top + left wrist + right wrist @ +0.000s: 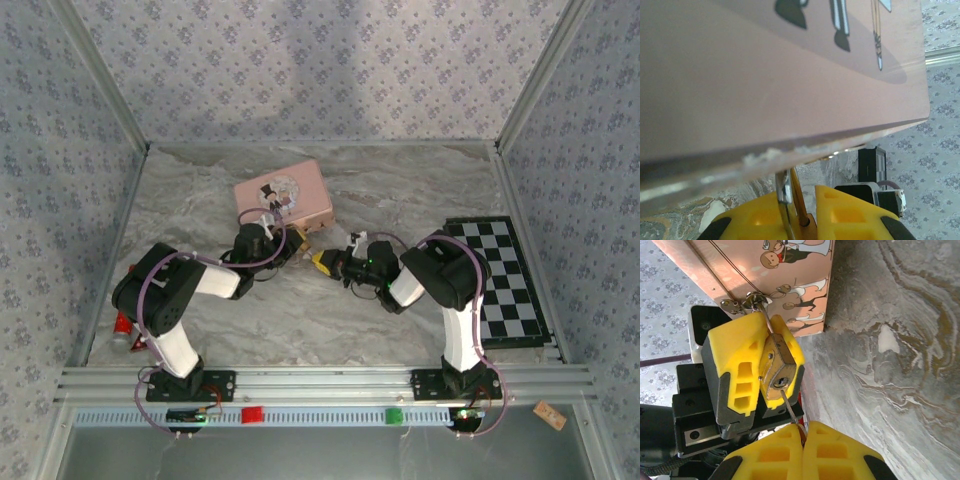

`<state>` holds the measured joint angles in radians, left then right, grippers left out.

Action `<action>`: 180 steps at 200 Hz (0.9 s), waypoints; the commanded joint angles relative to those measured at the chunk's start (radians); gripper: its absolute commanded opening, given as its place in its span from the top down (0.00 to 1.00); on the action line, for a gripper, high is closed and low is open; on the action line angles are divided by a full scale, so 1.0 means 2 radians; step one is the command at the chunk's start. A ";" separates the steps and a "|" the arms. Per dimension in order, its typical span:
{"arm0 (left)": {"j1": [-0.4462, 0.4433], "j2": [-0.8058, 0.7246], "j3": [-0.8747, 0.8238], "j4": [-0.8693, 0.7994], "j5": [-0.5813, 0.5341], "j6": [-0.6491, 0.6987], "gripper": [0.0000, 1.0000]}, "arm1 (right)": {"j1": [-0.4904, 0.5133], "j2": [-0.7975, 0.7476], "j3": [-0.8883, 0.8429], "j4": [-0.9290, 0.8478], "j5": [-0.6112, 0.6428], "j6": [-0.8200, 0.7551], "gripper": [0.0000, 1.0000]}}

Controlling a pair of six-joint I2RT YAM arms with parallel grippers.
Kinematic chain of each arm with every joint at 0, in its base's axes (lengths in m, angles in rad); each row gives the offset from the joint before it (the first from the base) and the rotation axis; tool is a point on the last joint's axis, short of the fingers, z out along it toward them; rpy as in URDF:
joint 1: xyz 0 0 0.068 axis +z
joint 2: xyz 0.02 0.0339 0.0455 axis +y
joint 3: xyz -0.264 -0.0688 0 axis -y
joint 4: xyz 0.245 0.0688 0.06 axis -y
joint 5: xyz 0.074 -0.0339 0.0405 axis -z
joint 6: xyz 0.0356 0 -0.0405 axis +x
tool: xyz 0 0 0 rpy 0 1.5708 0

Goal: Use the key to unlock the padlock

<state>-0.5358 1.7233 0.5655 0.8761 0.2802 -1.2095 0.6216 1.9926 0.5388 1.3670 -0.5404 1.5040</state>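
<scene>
1. The left jaws pinch the padlock point(775, 367). Its brass body sits between their two yellow fingers point(735, 365), with the keyhole end turned toward the right jaws.
2. The padlock's thin shackle point(767, 320) comes out past the left fingertips and passes through the latch point(735, 304) on the side of the pink tin point(770, 265). The tin therefore stands just beyond those tips.
3. In the left wrist view the shackle stands in the gap between the left fingers. The tin's wall point(765, 75) is directly ahead of them and very close.
4. The right jaws are pressed together on the key point(788, 405). Its slim shaft runs out from between their fingertips point(775, 452) straight ahead toward the keyhole in the padlock's end face. Whether its tip is in the hole, and how deep, cannot be told.
5. The two pairs of jaws face each other tip to tip and close together, with the key's shaft bridging the gap between them.
6. In the right wrist view the marbled worktop point(890, 365) spreads out to the right of the right jaws.
7. From above, a checkered board point(500, 280) lies well behind the right jaws, on the far side of that arm.
</scene>
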 commanded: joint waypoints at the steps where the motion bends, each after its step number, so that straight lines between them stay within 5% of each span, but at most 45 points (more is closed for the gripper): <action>1: -0.006 0.010 -0.010 0.028 0.050 -0.056 0.96 | 0.002 0.003 0.009 0.014 -0.010 0.002 1.00; 180: -0.010 0.003 -0.007 0.019 0.053 -0.047 0.98 | 0.001 -0.004 0.004 0.014 -0.009 0.001 1.00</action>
<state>-0.5369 1.7245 0.5552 0.9081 0.2810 -1.2247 0.6216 1.9926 0.5423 1.3674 -0.5404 1.5040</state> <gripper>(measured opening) 0.142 0.048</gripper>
